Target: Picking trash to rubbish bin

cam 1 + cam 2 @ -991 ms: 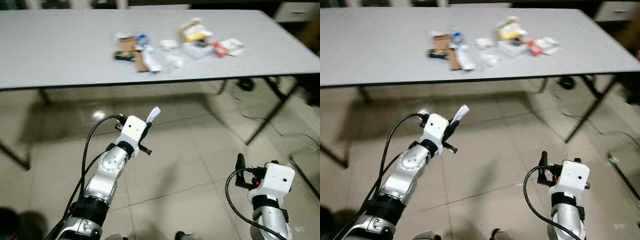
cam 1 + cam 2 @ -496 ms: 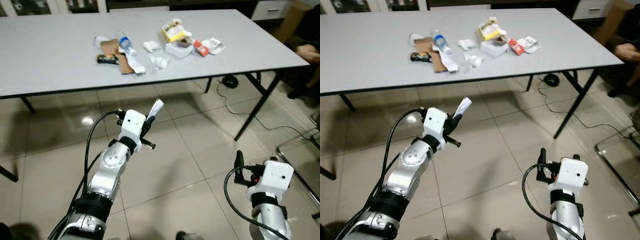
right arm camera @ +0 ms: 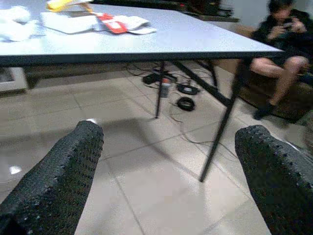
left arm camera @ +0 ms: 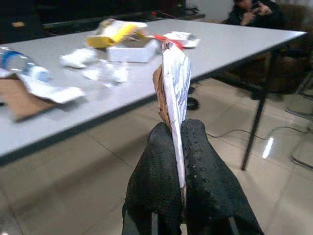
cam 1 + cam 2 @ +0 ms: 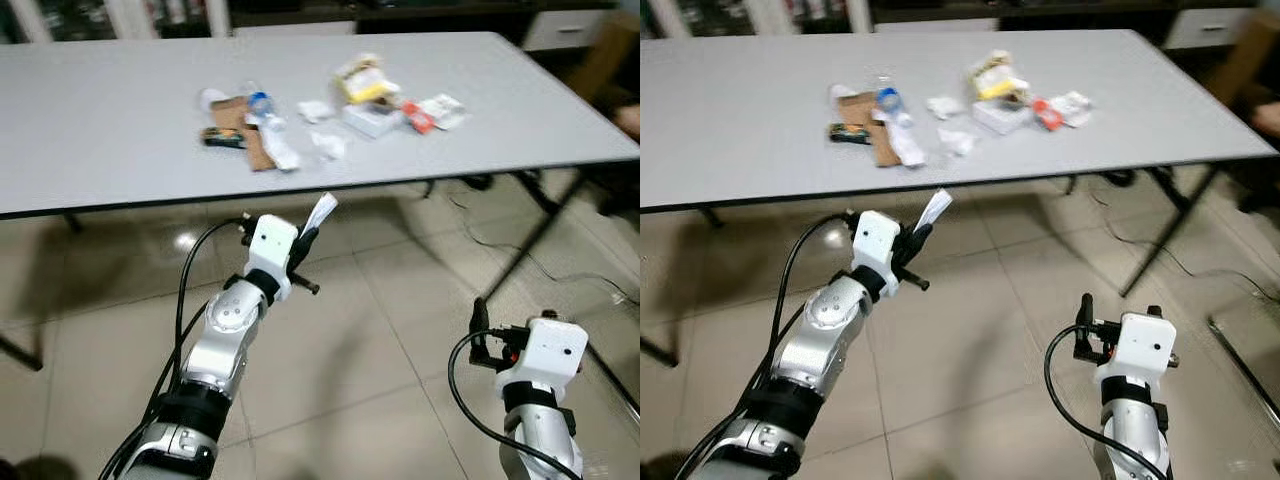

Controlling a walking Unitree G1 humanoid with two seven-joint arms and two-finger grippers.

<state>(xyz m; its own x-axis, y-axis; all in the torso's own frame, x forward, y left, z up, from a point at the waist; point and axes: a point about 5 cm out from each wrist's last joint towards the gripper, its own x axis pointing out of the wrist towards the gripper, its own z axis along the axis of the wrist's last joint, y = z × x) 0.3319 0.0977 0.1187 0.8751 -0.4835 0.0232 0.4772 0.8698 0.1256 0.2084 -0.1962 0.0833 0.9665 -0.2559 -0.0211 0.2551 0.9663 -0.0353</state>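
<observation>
Left eye view: left hand (image 5: 312,238) was raised over the beige tiled floor (image 5: 380,330), in front of the long grey counter (image 5: 120,120), fingers clamped together on a crumpled white paper scrap (image 5: 322,212) that stuck up above the fingertips. Right hand (image 5: 478,320) hung low at the right, over the floor, holding nothing. On the counter lay a litter pile: a clear plastic bottle with blue cap (image 5: 262,104), a flat brown cardboard piece (image 5: 250,135), a yellow snack wrapper (image 5: 364,80), a white flat box (image 5: 372,117), a red-and-white packet (image 5: 418,116), and small white crumpled tissues (image 5: 328,145).

Right eye view: same layout; paper scrap sat well short of the counter's near edge, above the floor.

Left wrist view: two black dotted fingers (image 4: 159,181) pressed tight on the paper scrap, a bit of brown showing on its edge; the counter litter was beyond it; a seated person (image 4: 254,12) at the far end.

Right wrist view: right fingers (image 3: 58,176) spread wide apart, empty, floor between them; a person seated (image 3: 279,44) beyond the counter legs (image 3: 222,122).
</observation>
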